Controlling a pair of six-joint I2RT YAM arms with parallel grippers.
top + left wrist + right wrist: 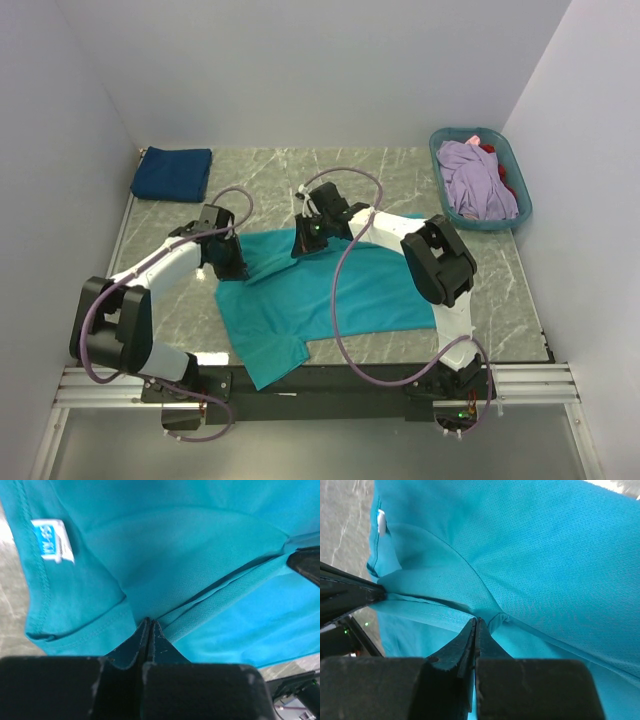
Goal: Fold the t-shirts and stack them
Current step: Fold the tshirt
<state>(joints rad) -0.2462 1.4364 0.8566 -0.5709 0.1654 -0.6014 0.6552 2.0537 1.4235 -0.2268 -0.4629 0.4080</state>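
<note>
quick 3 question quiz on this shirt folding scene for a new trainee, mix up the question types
1. True or false: the left gripper and the right gripper are both shut on the teal t-shirt.
2. Where does the folded navy t-shirt lie? A: at the near right corner. B: at the far left corner of the table. C: under the teal t-shirt.
3. Fill in: the topmost t-shirt in the basket is ____ in colour.

Key: 1 true; 2 B; 3 lavender
</note>
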